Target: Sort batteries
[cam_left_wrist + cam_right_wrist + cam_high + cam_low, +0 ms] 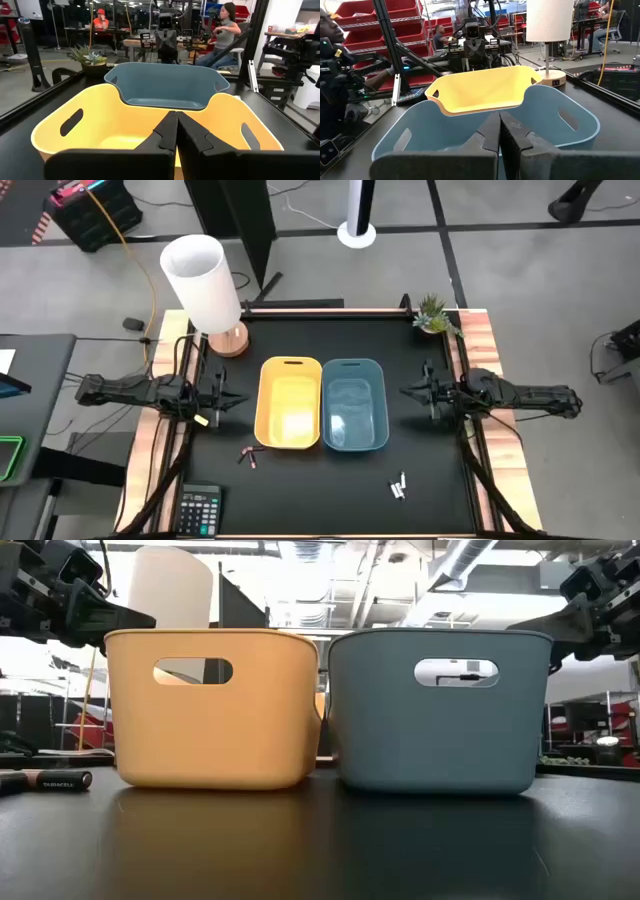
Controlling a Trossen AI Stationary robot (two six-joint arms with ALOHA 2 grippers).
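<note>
Jaws pressed together and empty, the left gripper (228, 395) and right gripper (412, 391) are flanking the yellow bin (291, 402) and blue bin (354, 404), while the dark batteries (248, 457) and silvery batteries (399, 486) are lying on the near worktop (330, 490), so each arm should probably be opening before descending squarely over one cell.

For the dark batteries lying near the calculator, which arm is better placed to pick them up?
Probably the left. The dark batteries lie on its side, in front of the yellow bin. The left gripper is nearer than the right gripper; both are shut and empty.
</note>
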